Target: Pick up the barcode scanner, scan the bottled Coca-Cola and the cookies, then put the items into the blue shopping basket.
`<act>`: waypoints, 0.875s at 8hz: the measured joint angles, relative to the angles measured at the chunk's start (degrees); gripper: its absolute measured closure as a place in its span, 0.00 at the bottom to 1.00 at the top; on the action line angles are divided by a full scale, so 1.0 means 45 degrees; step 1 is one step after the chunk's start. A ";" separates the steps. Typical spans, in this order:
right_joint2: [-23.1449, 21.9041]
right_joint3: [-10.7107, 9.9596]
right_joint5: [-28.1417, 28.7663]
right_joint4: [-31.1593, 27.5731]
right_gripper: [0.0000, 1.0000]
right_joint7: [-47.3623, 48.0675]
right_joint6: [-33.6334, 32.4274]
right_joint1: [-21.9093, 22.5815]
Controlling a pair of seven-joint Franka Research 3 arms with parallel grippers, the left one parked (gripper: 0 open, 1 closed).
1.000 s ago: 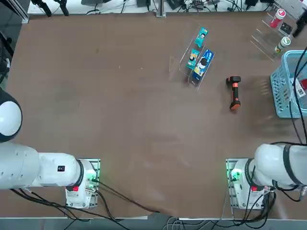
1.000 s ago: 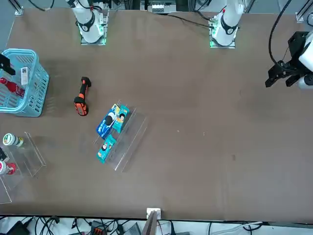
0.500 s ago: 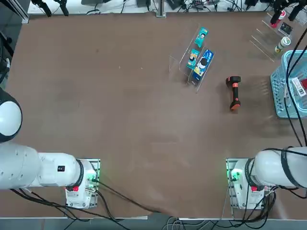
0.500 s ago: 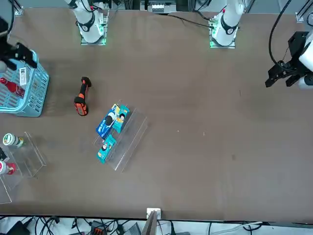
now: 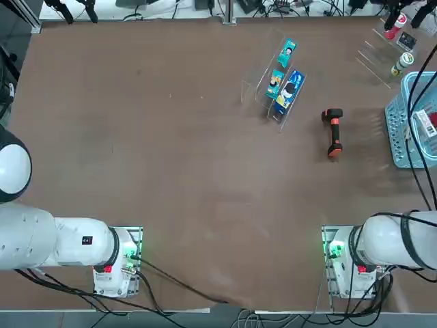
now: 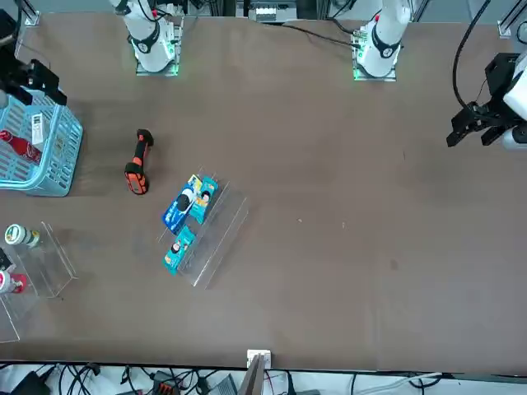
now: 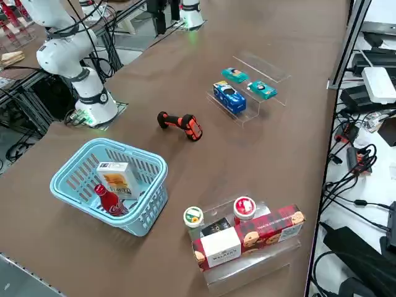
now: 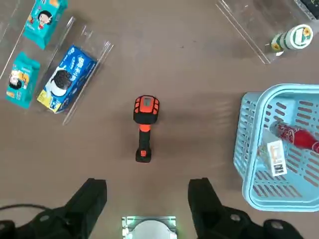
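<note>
In the top view, the barcode scanner [image 5: 333,132] is seen lying on the table [image 5: 171,171], between the clear stand [image 5: 273,89] with the blue packet [image 5: 289,90] and the blue shopping basket [image 5: 413,123] at the table's right edge. In the front view, the bottled Coca-Cola [image 6: 18,146] is seen lying inside the basket, and part of the right gripper [image 6: 29,78] is seen above the basket's rim. In the right side view, the cookies [image 7: 117,180] are shown leaning in the basket beside the red bottle, while the scanner lies well apart from it. In the right wrist view, the gripper's two fingers [image 8: 92,199] are held wide apart and nothing is held between them; the scanner is seen on the table beyond them, untouched.
</note>
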 joint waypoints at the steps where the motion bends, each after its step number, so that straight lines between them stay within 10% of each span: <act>1: 0.0577 0.0004 0.0042 0.0531 0.00 0.0537 0.0142 0.0034; 7: 0.2560 0.0306 0.0055 0.2090 0.00 0.1156 0.0430 0.0519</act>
